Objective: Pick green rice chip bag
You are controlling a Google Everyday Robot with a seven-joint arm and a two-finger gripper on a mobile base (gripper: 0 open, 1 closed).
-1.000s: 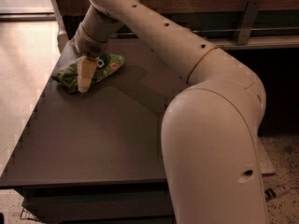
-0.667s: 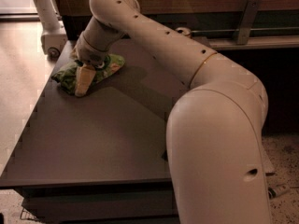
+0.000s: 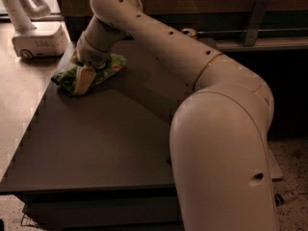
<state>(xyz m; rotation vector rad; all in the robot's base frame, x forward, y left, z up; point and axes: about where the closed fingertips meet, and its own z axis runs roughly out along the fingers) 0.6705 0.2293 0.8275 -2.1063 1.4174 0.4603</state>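
Observation:
The green rice chip bag (image 3: 107, 67) lies crumpled on the far left part of the dark table (image 3: 110, 143). It is light green with orange chip pictures. My gripper (image 3: 82, 81) is down on the bag's left half, pointing towards the table, and covers its middle. Green bag material shows on both sides of the gripper. The bag rests on the table top. My large cream arm fills the right side of the camera view and hides the table's right part.
Another white robot base (image 3: 38, 41) stands on the floor beyond the table's far left corner. A shelf with a metal bracket (image 3: 253, 20) runs along the back right. A small round object (image 3: 188, 32) sits at the table's far edge.
The other white robot base has moved further into sight at the top left. My gripper stays down on the green bag, which has barely moved.

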